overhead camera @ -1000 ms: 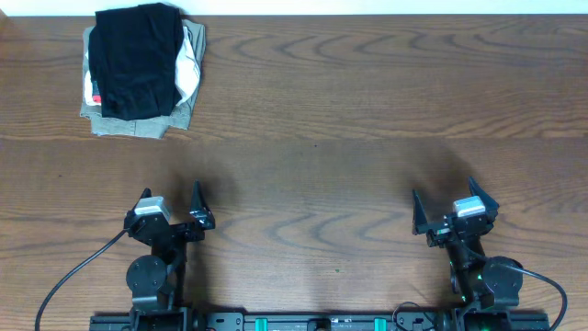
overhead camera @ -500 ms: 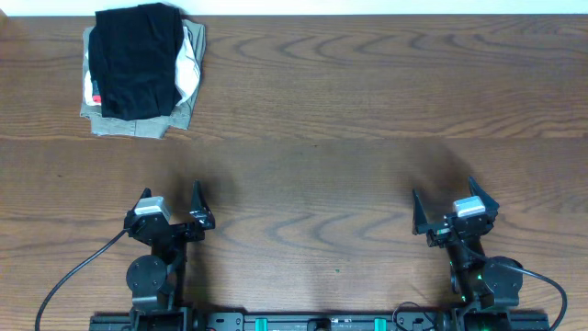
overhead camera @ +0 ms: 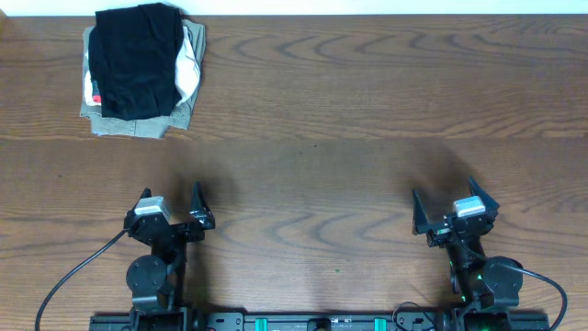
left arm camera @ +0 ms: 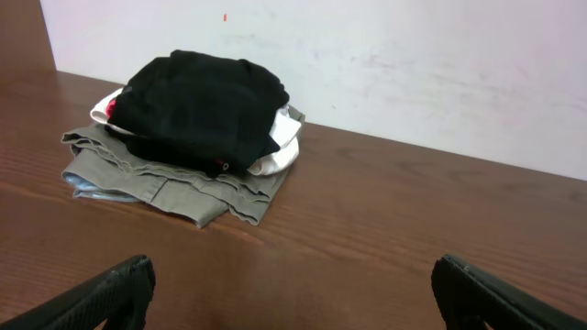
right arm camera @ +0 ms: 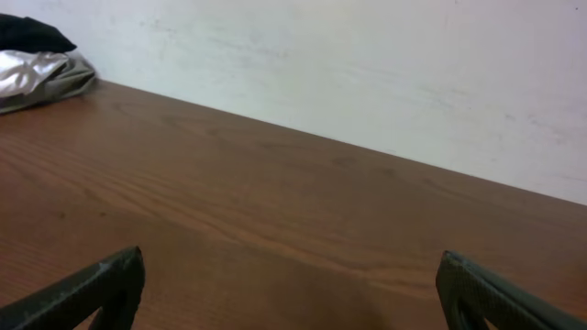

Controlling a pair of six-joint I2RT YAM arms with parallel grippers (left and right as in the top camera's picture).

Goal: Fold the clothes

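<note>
The black pants (overhead camera: 138,60) lie folded atop the far-left stack (overhead camera: 129,125).

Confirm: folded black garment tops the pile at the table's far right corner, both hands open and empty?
No. The overhead view shows the folded black garment topping the pile at the brown wooden table's far left corner, not right. The left hand and right hand are open and empty.

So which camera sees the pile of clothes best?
The left wrist view: the pile of clothes sits close and whole, its layers showing. Overhead shows it small, from above, at the table's far left corner. Right wrist catches only its edge.
</note>
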